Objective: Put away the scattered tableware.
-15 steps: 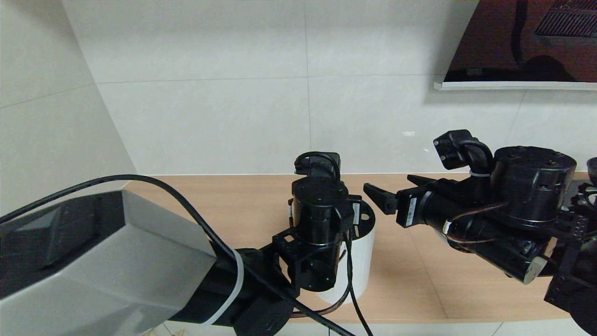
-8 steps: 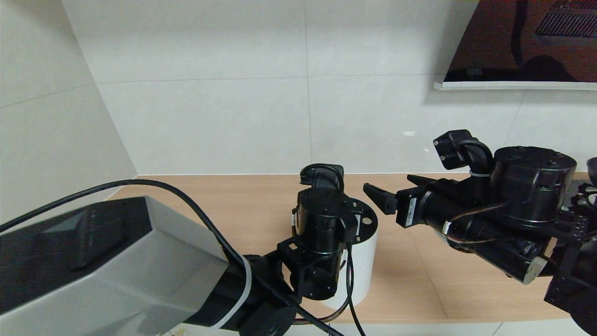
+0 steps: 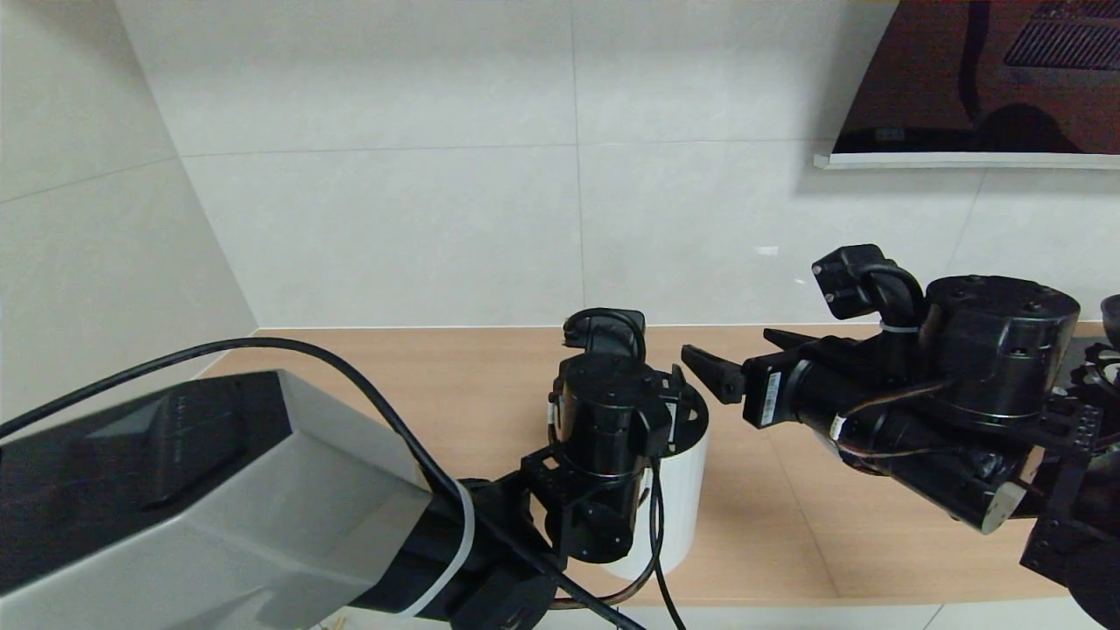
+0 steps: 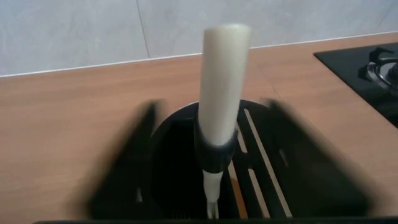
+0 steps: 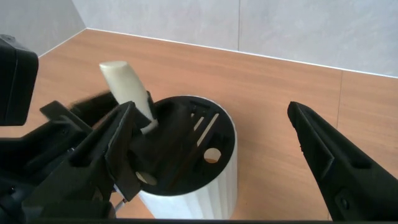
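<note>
Standing in the black slotted top of the white holder (image 3: pixel 678 490), a cream-handled utensil (image 4: pixel 224 81) sits between the spread fingers of the left hand (image 4: pixel 210 118), a gap on either side. The holder rests on the wooden table (image 3: pixel 394 376), near its 6 o'clock edge. At the holder's 2 o'clock, the right hand (image 5: pixel 210 112) hangs spread wide.

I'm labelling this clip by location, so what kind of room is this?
Most likely a kitchen: a light wooden countertop against white wall tiles, a black gas hob, a dark glossy range hood on the wall, and a white cylindrical utensil holder.
</note>
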{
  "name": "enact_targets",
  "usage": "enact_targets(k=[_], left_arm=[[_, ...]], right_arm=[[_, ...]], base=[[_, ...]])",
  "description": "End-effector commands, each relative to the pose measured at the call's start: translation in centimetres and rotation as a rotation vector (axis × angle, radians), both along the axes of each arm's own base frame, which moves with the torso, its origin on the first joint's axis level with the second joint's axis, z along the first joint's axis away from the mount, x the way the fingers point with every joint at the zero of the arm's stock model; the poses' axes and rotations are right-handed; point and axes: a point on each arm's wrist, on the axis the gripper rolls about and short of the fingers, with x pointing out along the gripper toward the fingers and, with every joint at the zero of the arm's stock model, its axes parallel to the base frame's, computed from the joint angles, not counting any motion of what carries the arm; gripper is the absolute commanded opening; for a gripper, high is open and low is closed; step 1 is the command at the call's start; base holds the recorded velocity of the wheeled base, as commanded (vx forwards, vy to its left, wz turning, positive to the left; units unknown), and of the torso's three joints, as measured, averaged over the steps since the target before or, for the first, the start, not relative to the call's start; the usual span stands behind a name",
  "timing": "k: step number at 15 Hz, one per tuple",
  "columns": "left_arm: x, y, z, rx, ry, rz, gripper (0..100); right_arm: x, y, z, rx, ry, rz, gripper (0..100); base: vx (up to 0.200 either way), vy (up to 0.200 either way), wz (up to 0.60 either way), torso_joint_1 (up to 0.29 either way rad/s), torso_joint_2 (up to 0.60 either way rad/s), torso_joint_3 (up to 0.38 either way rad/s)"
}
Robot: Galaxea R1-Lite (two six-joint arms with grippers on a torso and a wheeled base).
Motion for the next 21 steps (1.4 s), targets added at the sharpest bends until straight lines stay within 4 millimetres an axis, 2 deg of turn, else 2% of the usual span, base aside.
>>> enact_targets(k=[1,3,5,7,9,11,13,14,17,20,21], left_arm=[[-0.1,0.1,0.2,-0.004,-0.002,0.0,100],[-0.2,0.3,0.1,0.001,0.002,-0.001,100],[-1.6,1.9,2.7,-0.053,-0.02,-0.044,100],[-4.2,4.7,6.5,-0.123,-0.057,-0.165,100],[-5.8,7.7,10.2,-0.193,-0.127,-0.208,100],[-6.8,10.7,12.9,-0.247,-0.197,-0.186,100],[-8.1,14.3,14.6,-0.264,-0.257,-0.207,100],[-8.9,15.7,15.1,-0.244,-0.265,-0.199,100],[-13.2,21.0,16.1,-0.191,-0.265,-0.14,100],[-18.4,26.0,13.7,-0.138,-0.206,-0.063,100],[-20.2,27.6,12.6,-0.118,-0.187,-0.013,100]], right_arm=[[0.0,0.1,-0.1,-0.001,0.002,0.002,100],[0.0,0.0,-0.1,-0.001,0.002,0.001,100],[0.0,0.0,0.0,0.001,0.0,0.001,100],[0.2,-0.4,0.2,0.006,-0.005,-0.015,100],[0.5,-1.0,0.4,0.008,-0.01,-0.036,100],[-0.1,-2.2,1.6,0.033,-0.043,-0.067,100],[-1.0,-4.7,3.0,0.059,-0.09,-0.137,100],[-1.5,-5.9,3.6,0.068,-0.114,-0.166,100],[-4.5,-10.0,4.5,0.055,-0.183,-0.262,100],[-10.7,-13.8,4.3,0.087,-0.269,-0.329,100],[-12.6,-14.9,3.4,0.066,-0.277,-0.361,100]], base=[[0.0,0.0,0.0,0.0,0.0,0.0],[0.0,0.0,0.0,0.0,0.0,0.0],[0.0,0.0,0.0,0.0,0.0,0.0],[0.0,0.0,0.0,0.0,0.0,0.0],[0.0,0.0,0.0,0.0,0.0,0.0],[0.0,0.0,0.0,0.0,0.0,0.0],[0.0,0.0,0.0,0.0,0.0,0.0],[0.0,0.0,0.0,0.0,0.0,0.0],[0.0,0.0,0.0,0.0,0.0,0.0],[0.0,0.0,0.0,0.0,0.0,0.0],[0.0,0.0,0.0,0.0,0.0,0.0]])
